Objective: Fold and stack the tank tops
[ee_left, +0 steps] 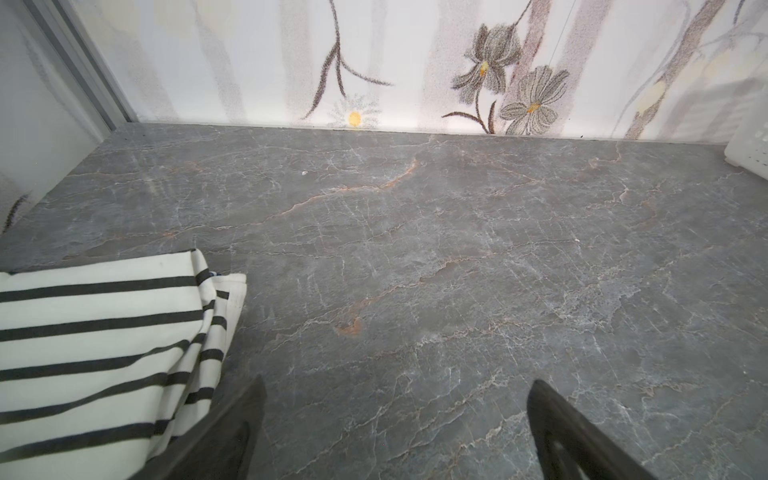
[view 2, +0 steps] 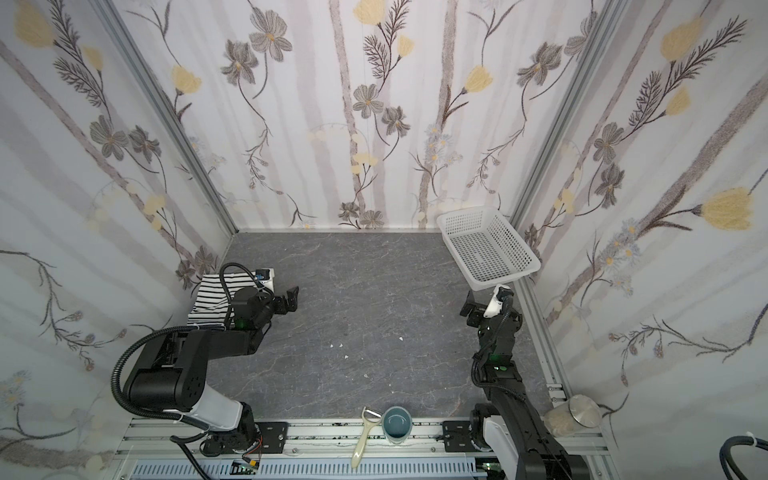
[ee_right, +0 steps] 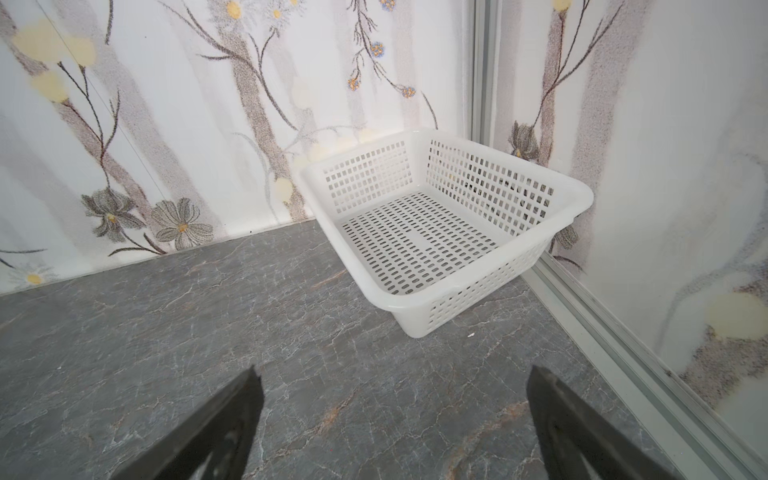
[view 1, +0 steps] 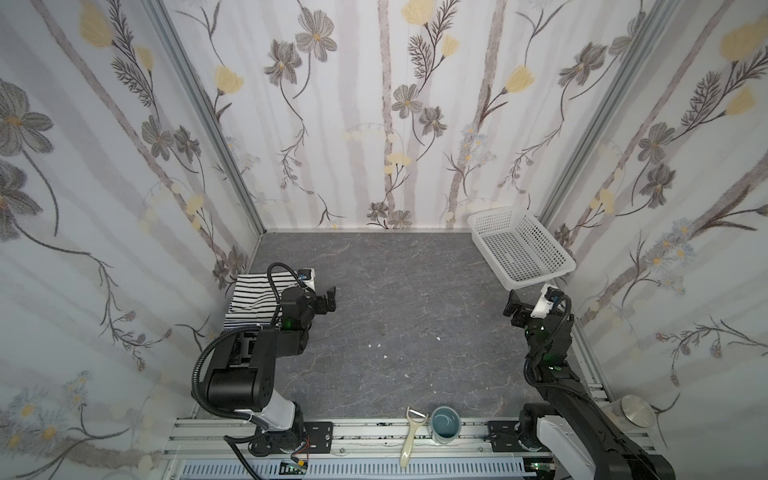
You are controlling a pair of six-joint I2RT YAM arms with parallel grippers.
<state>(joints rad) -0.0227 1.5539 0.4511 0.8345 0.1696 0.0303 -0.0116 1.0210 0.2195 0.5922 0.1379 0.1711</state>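
Item: tank tops (view 1: 249, 299), a folded pile at the worktop's (view 1: 399, 332) left edge, black-striped top (ee_left: 95, 332) over fine-striped top (view 1: 245, 324). Left hand (view 1: 330, 300) is wide, empty and low, just beside the pile. Right hand (view 1: 512, 306) is wide and empty, near the right edge by the empty basket (view 1: 563, 259). Stacking looks complete; any withdrawal should lift clear without snagging cloth.

Grey marble tbl (view 1: 407, 299): folded tank tops (view 1: 249, 296) by left wall (stacked), white basket (view 1: 519, 253) far-right corner.
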